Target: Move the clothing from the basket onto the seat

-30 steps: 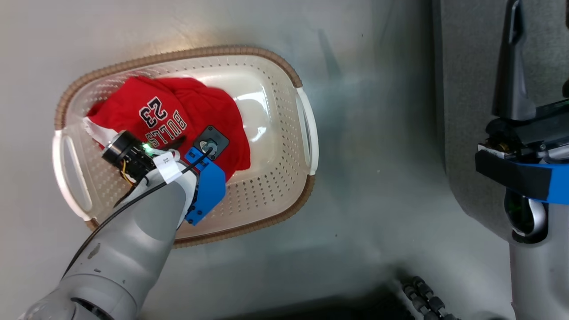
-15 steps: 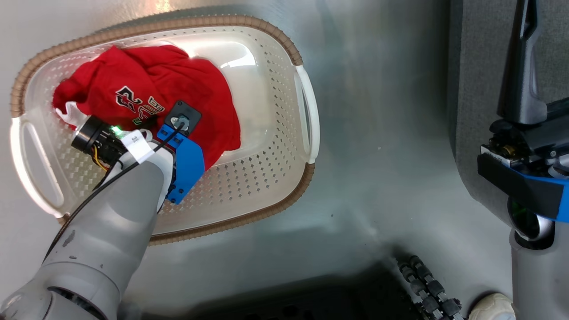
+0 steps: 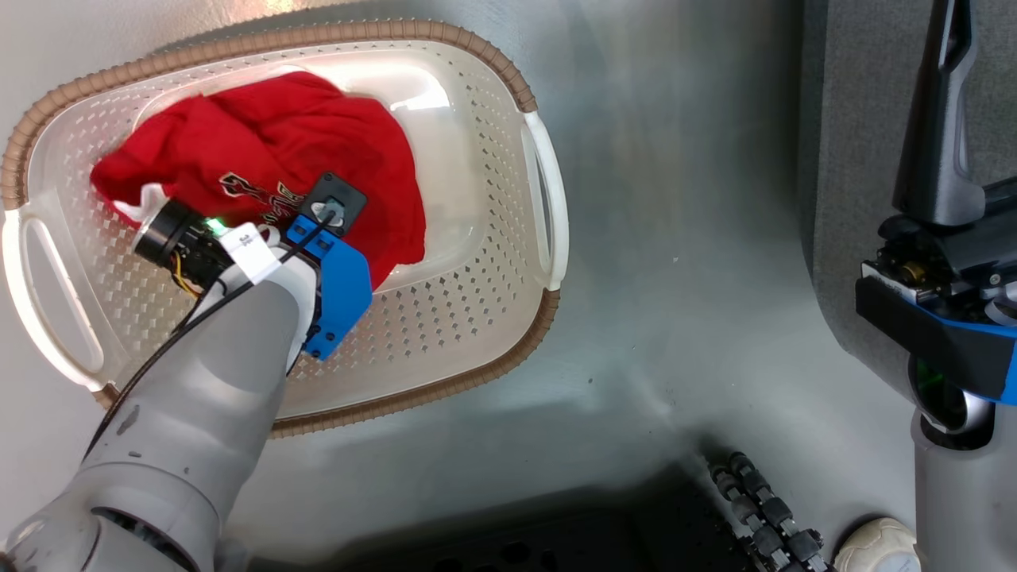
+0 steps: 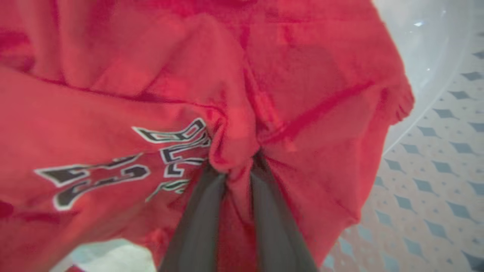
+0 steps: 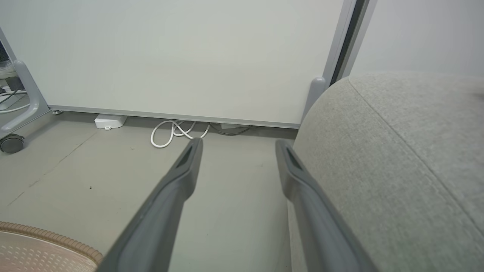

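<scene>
**A:** How far along is this?

**B:** Barely started, I'd say. The red jersey (image 3: 262, 151) lies bunched inside the basket (image 3: 493, 63), which stands on the floor (image 3: 675, 262). The stretch of seat (image 5: 397, 151) on show carries no clothing.

**A:** Is there a grip?

**B:** Yes. The left end effector (image 4: 237, 168) has its two dark fingers pinched on a raised fold of the jersey, just beside the lettering. Lifting it out, carrying it across and laying it down are all left to do.

**A:** And the other arm?

**B:** The right end effector (image 5: 238, 143) is spread wide and holds nothing. It hangs beside the seat's rounded edge.

**A:** What does each view add?

**B:** The head view gives the layout: basket to the left, seat at the right edge, bare floor between. The left wrist view gives the pinch itself, close up, with perforated basket wall behind. The right wrist view adds a pale wall panel and a white cable (image 5: 177, 132) on the floor (nothing to do with the job). Whether a second garment lies under the jersey, I cannot tell.
</scene>
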Available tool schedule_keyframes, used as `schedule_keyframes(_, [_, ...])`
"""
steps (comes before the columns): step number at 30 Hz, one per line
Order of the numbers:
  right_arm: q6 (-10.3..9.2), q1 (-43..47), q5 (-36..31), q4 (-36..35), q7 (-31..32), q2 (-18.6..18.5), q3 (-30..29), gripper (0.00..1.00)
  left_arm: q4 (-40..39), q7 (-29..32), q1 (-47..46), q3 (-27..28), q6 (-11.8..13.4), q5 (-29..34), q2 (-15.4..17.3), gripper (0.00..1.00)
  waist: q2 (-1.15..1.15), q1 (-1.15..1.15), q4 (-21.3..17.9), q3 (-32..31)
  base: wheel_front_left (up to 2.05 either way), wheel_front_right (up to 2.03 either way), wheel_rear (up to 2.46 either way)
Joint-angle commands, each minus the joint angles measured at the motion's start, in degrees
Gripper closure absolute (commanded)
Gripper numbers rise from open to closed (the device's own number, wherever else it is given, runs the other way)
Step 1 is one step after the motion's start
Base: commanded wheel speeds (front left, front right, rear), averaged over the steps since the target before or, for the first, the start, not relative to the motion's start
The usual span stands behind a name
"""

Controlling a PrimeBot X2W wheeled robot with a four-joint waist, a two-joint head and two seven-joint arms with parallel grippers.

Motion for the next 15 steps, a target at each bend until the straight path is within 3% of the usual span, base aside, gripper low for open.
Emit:
schedule_keyframes(1, [0.03, -0.5, 0.2, 0.1, -0.1, 0.1, 0.1, 0.0, 0.1, 0.1, -0.7, -0.4, -0.1, -0.2, 0.1, 1.0, 0.0, 0.0, 0.0, -0.2, 0.0, 0.0, 0.0])
schedule_keyframes(15, [0.03, -0.2, 0.8, 3.0, -0.1, -0.7, 0.1, 0.0, 0.1, -4.9, 3.0, -2.5, -2.5, -0.5, -2.1, 1.0, 0.0, 0.0, 2.0, -7.9, 0.0, 0.0, 0.0])
